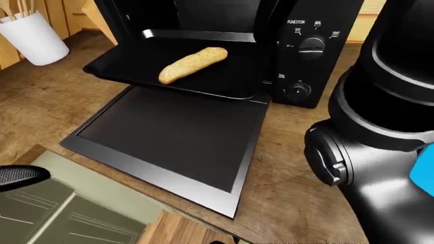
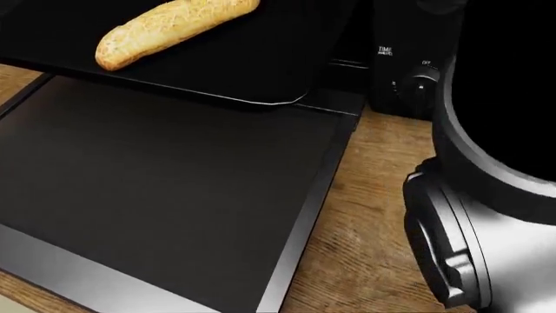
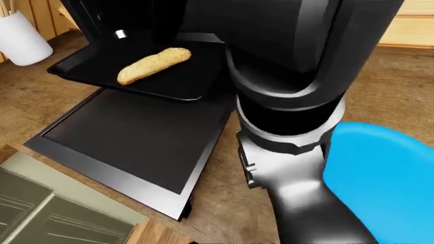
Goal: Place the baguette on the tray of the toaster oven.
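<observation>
Left-eye view: the baguette [image 1: 193,64] lies slantwise on the black tray [image 1: 122,71] pulled out of the toaster oven [image 1: 309,51], above its lowered door [image 1: 169,137] on the wooden desk [image 1: 40,107]. A white utensil holder [image 1: 34,38] stands at upper left.

Head view: the right arm [image 2: 495,215] fills the right side.

Right-eye view: a blue object [image 3: 380,178] sits at lower right. Neither hand's fingers show, so I cannot tell their state.

right arm [image 3: 291,101] raised, hand unseen
</observation>
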Robot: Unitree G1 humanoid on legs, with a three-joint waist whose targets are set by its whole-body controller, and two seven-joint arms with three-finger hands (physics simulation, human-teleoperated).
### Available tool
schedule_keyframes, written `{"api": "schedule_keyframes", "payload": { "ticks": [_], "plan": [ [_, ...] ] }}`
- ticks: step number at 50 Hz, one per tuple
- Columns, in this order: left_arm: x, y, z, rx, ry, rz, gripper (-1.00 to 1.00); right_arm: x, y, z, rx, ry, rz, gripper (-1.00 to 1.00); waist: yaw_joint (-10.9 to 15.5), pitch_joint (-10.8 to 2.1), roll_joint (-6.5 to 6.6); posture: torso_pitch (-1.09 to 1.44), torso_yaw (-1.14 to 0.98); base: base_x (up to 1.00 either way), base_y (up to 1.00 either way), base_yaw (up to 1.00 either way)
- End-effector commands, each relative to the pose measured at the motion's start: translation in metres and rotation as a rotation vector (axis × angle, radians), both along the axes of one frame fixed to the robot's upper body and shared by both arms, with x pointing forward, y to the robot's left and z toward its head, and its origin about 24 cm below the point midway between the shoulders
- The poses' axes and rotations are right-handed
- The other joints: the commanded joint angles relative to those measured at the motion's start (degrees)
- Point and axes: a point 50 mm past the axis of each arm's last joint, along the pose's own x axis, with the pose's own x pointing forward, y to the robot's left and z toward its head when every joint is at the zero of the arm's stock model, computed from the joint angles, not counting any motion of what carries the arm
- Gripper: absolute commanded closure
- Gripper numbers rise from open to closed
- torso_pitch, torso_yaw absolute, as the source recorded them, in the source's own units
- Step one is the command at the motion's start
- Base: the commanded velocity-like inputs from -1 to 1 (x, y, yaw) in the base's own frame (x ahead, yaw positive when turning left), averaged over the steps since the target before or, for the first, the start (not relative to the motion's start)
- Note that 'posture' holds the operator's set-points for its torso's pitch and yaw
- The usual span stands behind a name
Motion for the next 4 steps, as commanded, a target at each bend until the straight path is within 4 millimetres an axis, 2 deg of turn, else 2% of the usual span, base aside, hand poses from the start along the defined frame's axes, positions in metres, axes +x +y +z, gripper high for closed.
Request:
{"api": "schedule_keyframes", "payload": {
  "ticks": [1,4],
  "plan": [
    [-0.0036,0.0021,0.0082,0.002,-0.058,0.025,-1.00,-0.0020,-0.0010,0.0052,0.017,-0.043,-0.007,-1.00,0.1,-0.87,0.18,0.00,0.63,0.00,0.00,0.00],
    [-0.0039,0.0023,0.0081,0.000,-0.058,0.026,-1.00,0.0016,-0.0073,0.0061,0.026,-0.050,-0.028,-1.00,0.1,-1.00,0.13,0.00,0.63,0.00,0.00,0.00]
  ]
}}
